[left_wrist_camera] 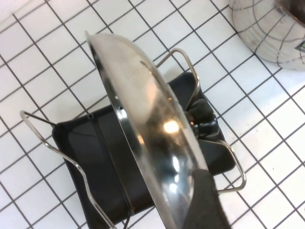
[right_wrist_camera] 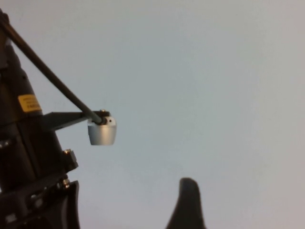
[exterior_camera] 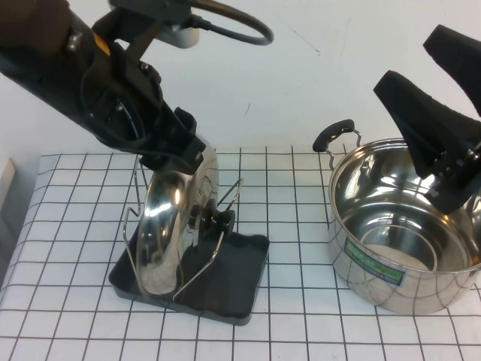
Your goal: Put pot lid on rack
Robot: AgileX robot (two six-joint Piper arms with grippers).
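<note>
High view: left tool (exterior_camera: 183, 153) closing on top rim of pot lid (exterior_camera: 169, 233); lid stands on edge in rack (exterior_camera: 239, 280), between wire supports, knob (exterior_camera: 218, 220) facing pot (exterior_camera: 406, 248). Lid likely rigid, slick, moderately heavy; rim grip suits, knob alternative. Right tool (exterior_camera: 451, 177) above pot, jaws apart, empty. Desk (exterior_camera: 301, 331) gridded.

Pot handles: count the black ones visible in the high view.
1: a black handle on the far-left rim of the pot. The right hand hangs over the pot's right side, so another may be hidden.
</note>
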